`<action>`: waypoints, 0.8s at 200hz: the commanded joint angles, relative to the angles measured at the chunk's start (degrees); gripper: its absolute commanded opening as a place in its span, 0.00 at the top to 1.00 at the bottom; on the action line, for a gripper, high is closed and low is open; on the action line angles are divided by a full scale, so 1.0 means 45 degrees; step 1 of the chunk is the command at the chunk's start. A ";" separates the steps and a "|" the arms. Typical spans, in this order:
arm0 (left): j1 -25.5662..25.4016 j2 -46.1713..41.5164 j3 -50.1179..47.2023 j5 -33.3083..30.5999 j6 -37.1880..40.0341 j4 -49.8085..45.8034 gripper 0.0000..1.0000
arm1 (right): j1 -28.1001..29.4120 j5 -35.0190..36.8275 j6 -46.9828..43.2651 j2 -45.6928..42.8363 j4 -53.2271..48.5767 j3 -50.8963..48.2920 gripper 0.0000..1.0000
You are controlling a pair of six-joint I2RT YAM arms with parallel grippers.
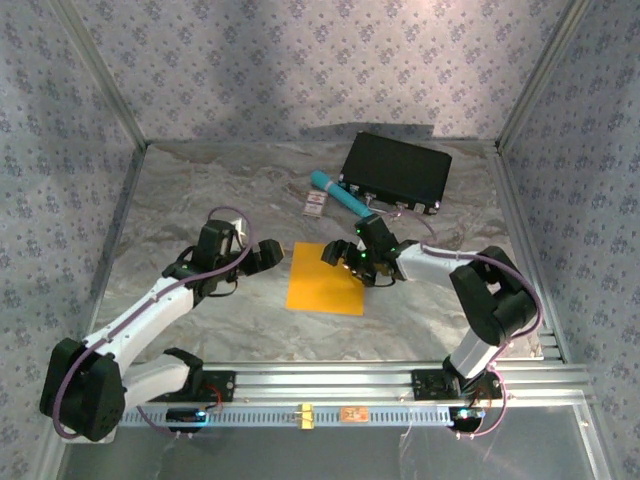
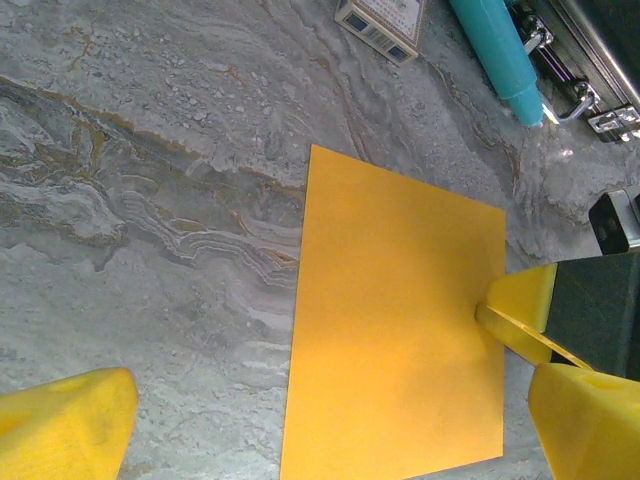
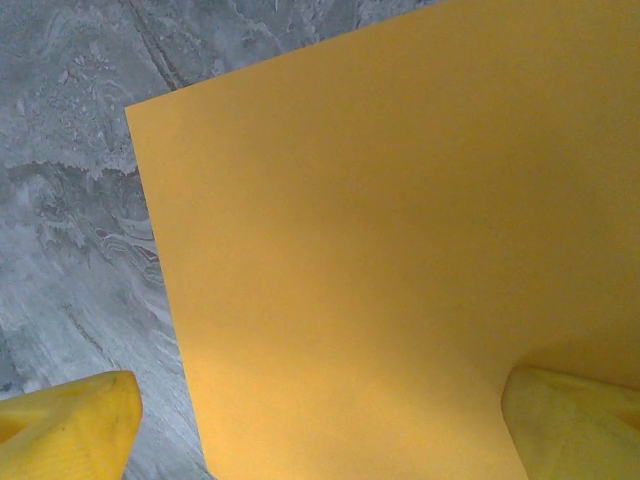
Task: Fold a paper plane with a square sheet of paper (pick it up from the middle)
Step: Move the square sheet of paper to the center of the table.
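The square sheet of paper [image 1: 326,279] is being presented flat on the bench [image 1: 200,200] between both arms, leaving its middle reachable. The right fingers [image 3: 570,420] are being held wide apart and empty, apparently straddling one edge for a pinch. The left fingers [image 2: 65,425] are being held fully spread, gripping nothing, just beside it.

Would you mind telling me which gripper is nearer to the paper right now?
Right. The right gripper is open at the paper's right edge, with one finger over the sheet. The left gripper is open just off the sheet's left side, apart from it.
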 commanded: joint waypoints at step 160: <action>-0.0899 0.0833 0.1478 -0.0971 0.0533 -0.1217 0.14 | 0.0205 0.1646 -0.2516 -0.1219 -0.2013 0.0668 0.01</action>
